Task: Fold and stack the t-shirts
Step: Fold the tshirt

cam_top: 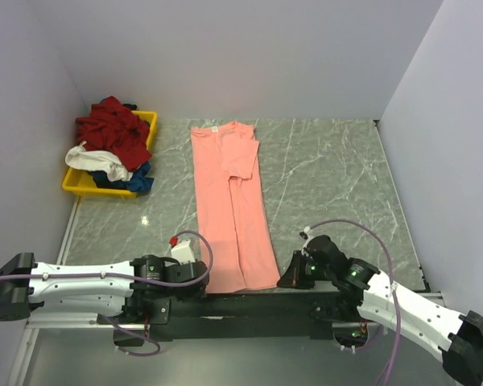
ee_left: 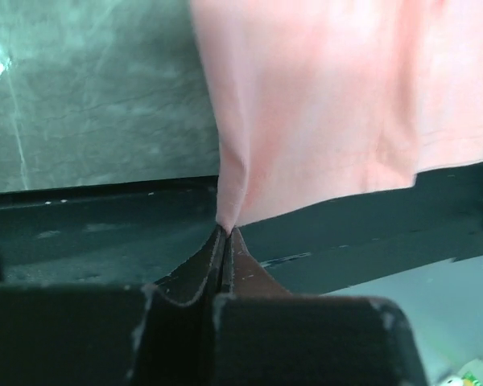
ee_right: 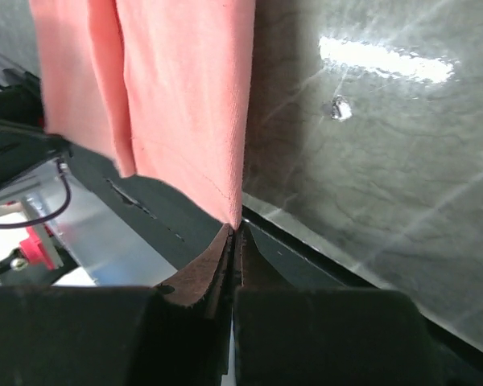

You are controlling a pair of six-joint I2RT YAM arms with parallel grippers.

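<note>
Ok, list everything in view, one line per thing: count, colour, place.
pink t-shirt: one, salmon-pink, lying long and narrow down the middle of the table, hem at the near edge
red t-shirt: at least one, dark red, crumpled on top of the pile in the tray
white t-shirt: one, white, in the pile below the red
blue t-shirt: one, blue, at the pile's near end, spilling over the tray's rim
tray: one, yellow, far left of the table
table: one, grey marbled, under everything
left gripper: one, dark, shut on the pink t-shirt's near left corner
right gripper: one, dark, shut on its near right corner
</note>
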